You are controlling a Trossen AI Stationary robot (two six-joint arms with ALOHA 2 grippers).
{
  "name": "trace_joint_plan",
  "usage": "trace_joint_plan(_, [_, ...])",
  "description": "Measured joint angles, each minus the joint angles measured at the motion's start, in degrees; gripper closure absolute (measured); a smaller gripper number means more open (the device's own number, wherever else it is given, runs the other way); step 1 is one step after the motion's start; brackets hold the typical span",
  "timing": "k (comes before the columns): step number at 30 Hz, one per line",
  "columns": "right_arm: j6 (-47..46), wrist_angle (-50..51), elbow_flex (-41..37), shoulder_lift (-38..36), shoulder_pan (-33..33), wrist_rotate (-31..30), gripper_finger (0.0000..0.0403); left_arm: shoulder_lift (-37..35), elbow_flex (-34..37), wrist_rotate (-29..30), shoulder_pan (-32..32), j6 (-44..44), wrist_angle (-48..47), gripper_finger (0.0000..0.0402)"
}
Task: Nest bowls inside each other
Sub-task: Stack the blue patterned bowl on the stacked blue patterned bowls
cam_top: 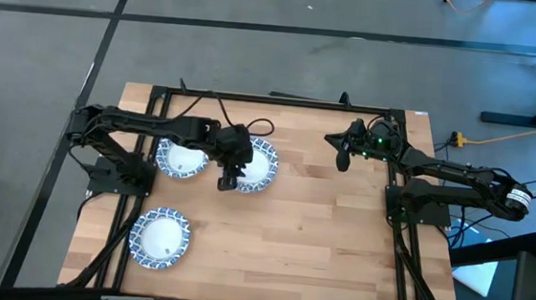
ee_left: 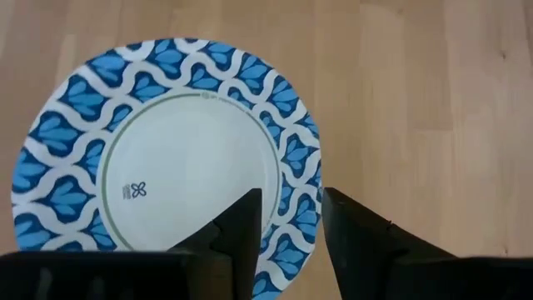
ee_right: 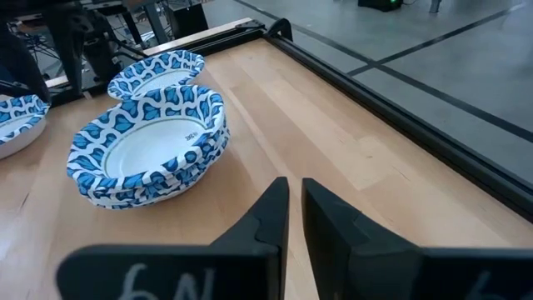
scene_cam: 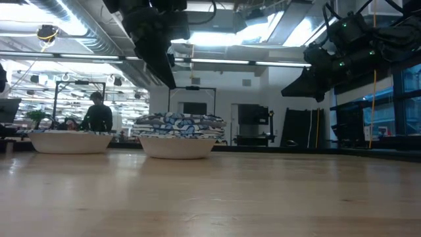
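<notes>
High view showed you three groups of small round shallow bowls with white centres and wide blue-and-white patterned rims on the pale wooden plank tabletop (cam_top: 319, 231). One lone bowl (cam_top: 160, 238) sat near the front left corner, well apart from the others. A second bowl (cam_top: 181, 158) lay farther back on the left, under the left arm. Just beside it, to its right, stood the nested stack of bowls (cam_top: 259, 165). From table height that stack (scene_cam: 179, 135) read as several wavy rims layered over one white, smooth, rounded base, while the bowl to its left (scene_cam: 69, 140) looked single. You could not count the layers exactly.

Your left end effector (cam_top: 228, 177) hung above the stack's near-left rim, raised clear of it. Its two dark fingers (ee_left: 241, 229) were spread apart with nothing between them, and the patterned rim lay below the gap. A small printed mark sat on the glossy white centre of the top bowl (ee_left: 179, 167).

Your right end effector (cam_top: 341, 159) hovered off the tabletop toward the back right, well apart from the bowls. Its fingers (ee_right: 271, 218) were nearly together, gripping nothing.

A seated person (scene_cam: 97, 115) showed in the room behind.
</notes>
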State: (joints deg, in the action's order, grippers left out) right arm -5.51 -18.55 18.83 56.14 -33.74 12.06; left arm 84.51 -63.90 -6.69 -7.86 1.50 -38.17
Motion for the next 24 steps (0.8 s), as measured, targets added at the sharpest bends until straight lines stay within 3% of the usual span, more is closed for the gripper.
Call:
trace_joint_plan(8, [0.0, 0.0, 0.0, 0.0, 0.0, 0.0, 0.0365, 0.0, 0.0, -0.4, 0.0, -3.6, 0.1, 0.0271])
trace_joint_plan(19, [1.3, 0.0, 0.0, 0.0, 0.0, 0.0, 0.0365, 0.0, 0.0, -0.1, 0.0, -5.2, -0.8, 0.0174])
trace_joint_plan(24, [1.3, 0.0, 0.0, 0.0, 0.0, 0.0, 0.0365, 0.0, 0.0, 0.1, 0.6, -4.4, -0.8, 0.0164])
